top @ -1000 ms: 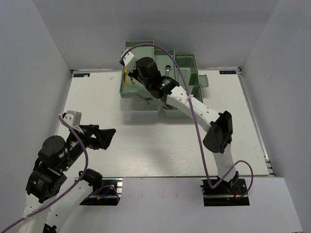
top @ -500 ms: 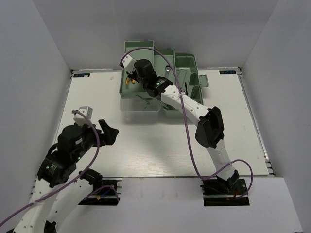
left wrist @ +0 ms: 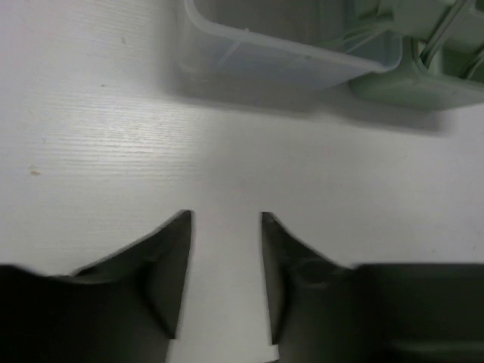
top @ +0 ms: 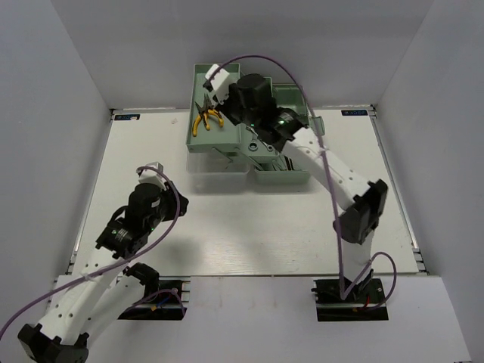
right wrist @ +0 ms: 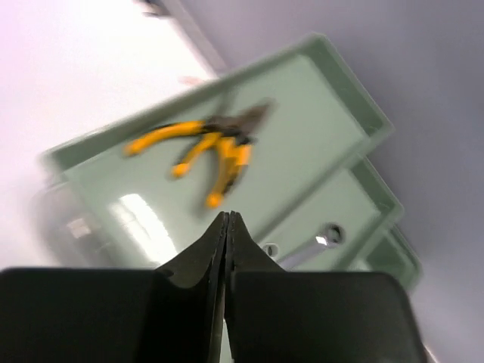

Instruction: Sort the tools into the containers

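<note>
The mint-green toolbox stands at the table's far edge with its trays spread out. Yellow-and-black-handled pliers lie in the left tray. My right gripper hangs above them, shut and empty. A silver ratchet wrench rests in the neighbouring compartment; in the top view the right arm covers it. My left gripper hovers over bare table in front of the box. It is open, with nothing between its fingers.
A clear plastic bin stands on the table in front of the left tray, just ahead of my left gripper. Grey walls close in the table on three sides.
My right gripper has risen out of the left tray and shut, leaving the pliers lying there. My left arm has swung forward toward the box and its jaws have narrowed.
</note>
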`<state>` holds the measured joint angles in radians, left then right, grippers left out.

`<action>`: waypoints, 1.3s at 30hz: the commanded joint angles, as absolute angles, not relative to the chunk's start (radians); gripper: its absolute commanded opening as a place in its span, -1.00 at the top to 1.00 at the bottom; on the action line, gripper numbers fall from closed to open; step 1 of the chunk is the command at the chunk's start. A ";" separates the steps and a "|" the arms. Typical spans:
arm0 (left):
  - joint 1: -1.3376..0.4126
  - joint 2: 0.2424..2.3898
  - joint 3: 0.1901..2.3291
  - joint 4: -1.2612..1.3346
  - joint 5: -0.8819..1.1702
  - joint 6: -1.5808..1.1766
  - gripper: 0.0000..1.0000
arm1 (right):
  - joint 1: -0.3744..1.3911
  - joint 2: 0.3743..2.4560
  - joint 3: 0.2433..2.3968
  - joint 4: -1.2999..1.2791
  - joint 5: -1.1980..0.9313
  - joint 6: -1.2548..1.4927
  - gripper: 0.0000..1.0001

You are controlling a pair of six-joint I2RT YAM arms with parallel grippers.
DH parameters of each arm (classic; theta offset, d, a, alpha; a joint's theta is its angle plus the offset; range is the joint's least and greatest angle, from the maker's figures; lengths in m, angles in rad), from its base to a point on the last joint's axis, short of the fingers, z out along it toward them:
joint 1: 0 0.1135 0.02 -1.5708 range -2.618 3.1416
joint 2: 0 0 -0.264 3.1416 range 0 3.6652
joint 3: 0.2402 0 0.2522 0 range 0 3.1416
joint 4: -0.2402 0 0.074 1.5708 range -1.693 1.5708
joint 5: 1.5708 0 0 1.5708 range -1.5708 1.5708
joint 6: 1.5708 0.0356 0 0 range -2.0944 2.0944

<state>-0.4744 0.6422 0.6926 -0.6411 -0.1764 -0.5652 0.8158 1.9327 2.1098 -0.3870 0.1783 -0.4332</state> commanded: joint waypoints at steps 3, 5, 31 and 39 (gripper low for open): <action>-0.477 0.704 0.675 -0.451 -0.215 -0.574 0.56 | 0.770 1.775 2.052 -0.728 -0.415 -0.559 1.00; -0.477 0.713 0.675 -0.451 -0.228 -0.574 0.63 | 0.762 1.741 1.990 -0.921 -0.661 -0.785 0.97; -0.488 0.416 0.680 -0.730 -0.270 -0.545 -0.78 | 1.009 2.011 1.697 -0.387 -0.092 -0.973 -0.16; -0.488 0.345 0.680 -0.730 -0.291 -0.545 -0.78 | 1.048 2.085 1.695 -0.225 0.084 -0.943 -0.13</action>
<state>-0.4820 0.3683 0.6762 -0.7334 -0.2775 -0.5541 1.0458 2.0911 1.6871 -0.3302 -0.0002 -0.9707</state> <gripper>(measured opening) 0.886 0.569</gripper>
